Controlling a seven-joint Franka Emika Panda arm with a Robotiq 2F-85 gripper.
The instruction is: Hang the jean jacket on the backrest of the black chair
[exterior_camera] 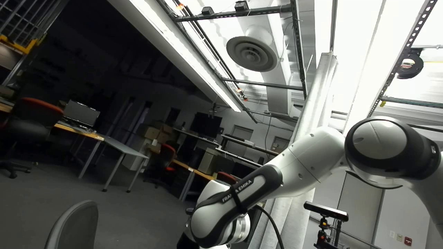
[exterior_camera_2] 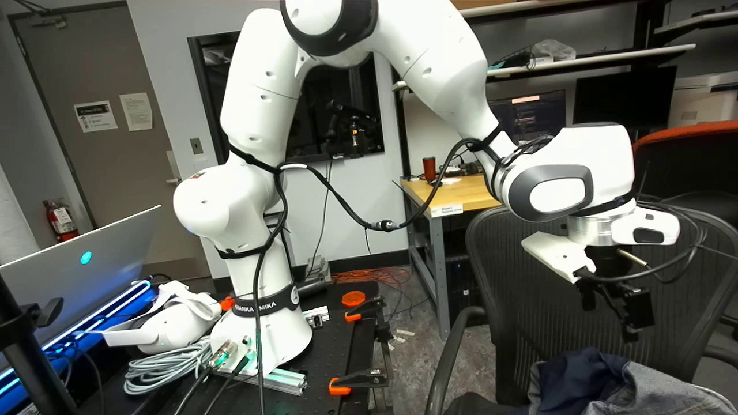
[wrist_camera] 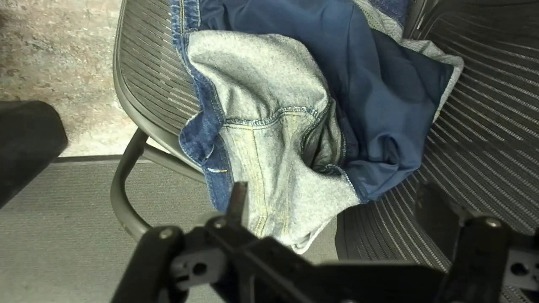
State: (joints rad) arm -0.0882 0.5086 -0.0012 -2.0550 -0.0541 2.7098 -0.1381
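The jean jacket lies crumpled on the seat of the black chair in the wrist view. Its pale inner side and navy lining face up, and one part extends past the seat's edge. Its upper part also shows at the bottom right of an exterior view. The chair's mesh backrest is at the right of the wrist view and stands behind the gripper in an exterior view. My gripper is open and empty, fingers wide apart. It hangs above the jacket, apart from it, in front of the backrest.
A chair armrest curves up beside the seat. An orange-topped chair stands behind. A wooden-topped desk is at the back. Loose cables loop around the wrist. A black table with clamps bears the arm's base.
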